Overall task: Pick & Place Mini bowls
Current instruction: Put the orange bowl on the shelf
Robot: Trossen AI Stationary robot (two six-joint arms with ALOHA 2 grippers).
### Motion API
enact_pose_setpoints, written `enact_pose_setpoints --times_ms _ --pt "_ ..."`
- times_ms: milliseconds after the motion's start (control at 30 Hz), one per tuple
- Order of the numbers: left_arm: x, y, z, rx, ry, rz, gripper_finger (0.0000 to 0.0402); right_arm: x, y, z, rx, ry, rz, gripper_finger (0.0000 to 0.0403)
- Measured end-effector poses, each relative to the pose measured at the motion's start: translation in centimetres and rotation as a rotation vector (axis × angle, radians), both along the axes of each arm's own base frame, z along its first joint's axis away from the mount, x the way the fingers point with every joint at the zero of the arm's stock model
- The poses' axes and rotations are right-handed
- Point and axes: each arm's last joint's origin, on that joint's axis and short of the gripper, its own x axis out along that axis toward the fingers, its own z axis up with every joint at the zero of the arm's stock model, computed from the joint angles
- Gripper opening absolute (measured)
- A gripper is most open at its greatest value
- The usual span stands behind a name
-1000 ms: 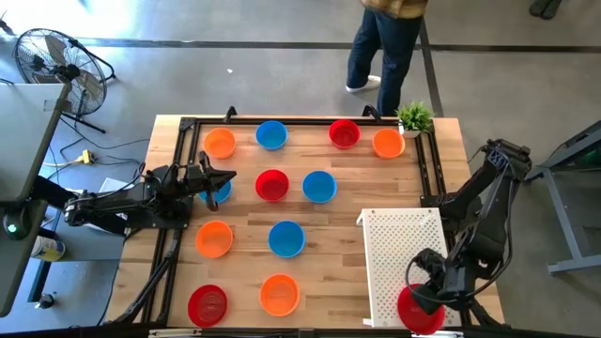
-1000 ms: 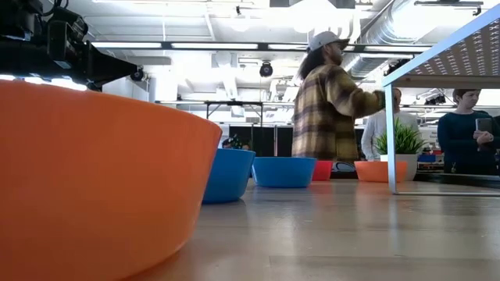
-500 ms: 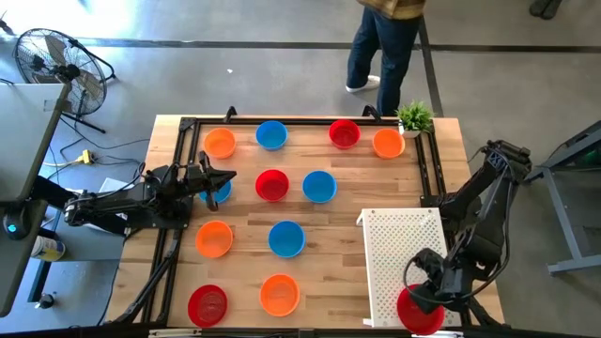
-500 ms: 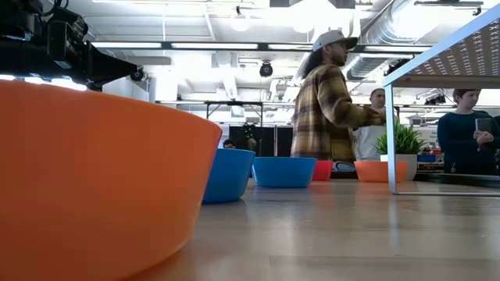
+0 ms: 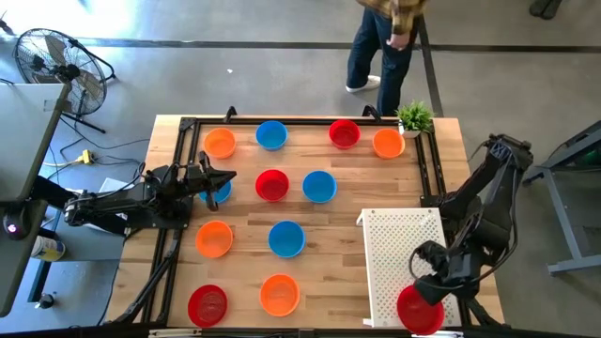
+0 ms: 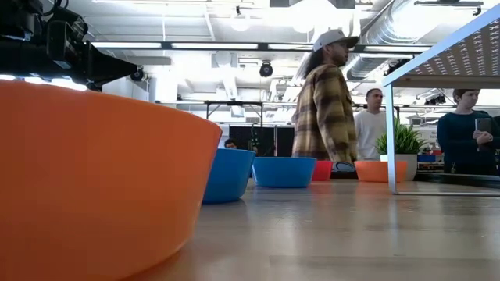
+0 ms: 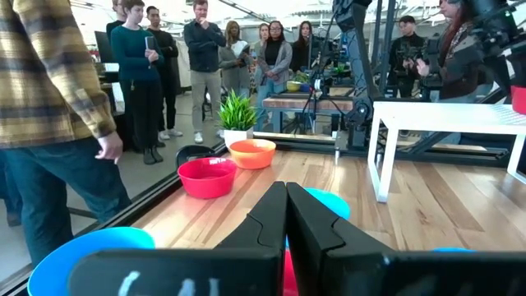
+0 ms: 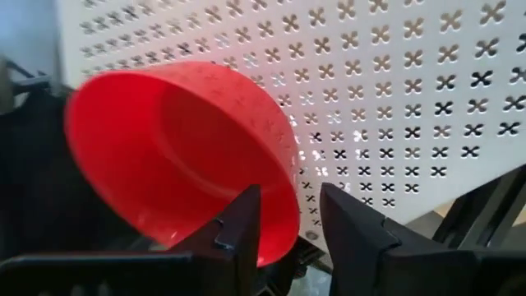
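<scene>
The right gripper point(image 5: 434, 282) hangs over the near right corner of the wooden counter point(image 5: 338, 225), above the near end of the white perforated rectangular tray point(image 5: 399, 244). Just below it sits a glossy red plastic mini bowl point(image 5: 420, 310) on that near end of the tray. In the right wrist view the fingers point(image 8: 246, 222) stand a little apart with the bowl's rim point(image 8: 279, 222) between them; whether they press on it or have let go, I cannot tell. The bowl looks tilted there, which fits a rim pinch, a sensible hold for a shallow bowl with thin walls.

The left gripper point(image 5: 222, 178) waits at the left side of the counter, held level well above it and pointing right, its fingers point(image 7: 271, 215) closed together with nothing between them. It sits over a blue bowl point(image 5: 218, 192) and points toward the middle red bowl point(image 5: 272, 185), likely staged for its own pick.

The remaining mini bowls are spread in loose rows on the bare wood to the left of the tray: orange point(image 5: 220, 143), blue point(image 5: 271, 135), red point(image 5: 345, 133) and orange point(image 5: 388, 143) along the far edge, more in the middle and near rows. With only one bowl on the tray, the job looks barely begun.

A small potted plant point(image 5: 414, 117) stands at the far right corner, and a person point(image 5: 385, 42) stands beyond the far edge.
</scene>
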Motion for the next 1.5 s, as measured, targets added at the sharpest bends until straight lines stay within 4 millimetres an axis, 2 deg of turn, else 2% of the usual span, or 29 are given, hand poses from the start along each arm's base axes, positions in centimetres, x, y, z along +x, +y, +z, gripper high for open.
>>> enact_pose_setpoints --times_ms 200,333,567,633,733,867,1033,1300,1500 --pt "0.0 0.0 0.0 0.000 0.001 0.000 0.0000 -0.9 -1.7 1.7 0.052 -0.082 -0.007 0.0120" --pt "0.0 0.0 -0.1 -0.001 0.009 0.001 0.0000 -1.4 -3.2 2.6 0.010 -0.227 0.000 0.0096" --pt "0.0 0.0 -0.1 -0.002 0.009 0.003 0.0000 -1.7 -6.4 3.6 -0.398 -0.682 0.081 0.0008" --pt "0.0 0.0 -0.1 -0.002 0.009 0.003 0.0000 -1.4 -7.0 3.8 -0.529 -0.770 0.093 0.0010" --pt "0.0 0.0 -0.1 -0.005 0.008 0.003 0.0000 -0.4 -8.1 3.8 -0.699 -0.802 0.132 0.0019" --pt "0.0 0.0 -0.1 -0.015 0.005 0.002 0.0000 1.3 -9.9 2.5 -0.890 -0.757 0.206 0.0006" --pt "0.0 0.0 -0.1 -0.024 0.003 0.002 0.0000 3.6 -12.5 -0.3 -1.050 -0.724 0.216 0.0002" --pt "0.0 0.1 -0.5 -0.067 0.031 0.017 0.0000 8.0 -17.0 -3.8 -1.135 -1.031 0.186 0.0001" --pt "0.2 0.2 -0.6 -0.089 0.047 0.048 0.0000 9.4 -21.5 -6.3 -1.173 -1.185 0.073 0.0000"
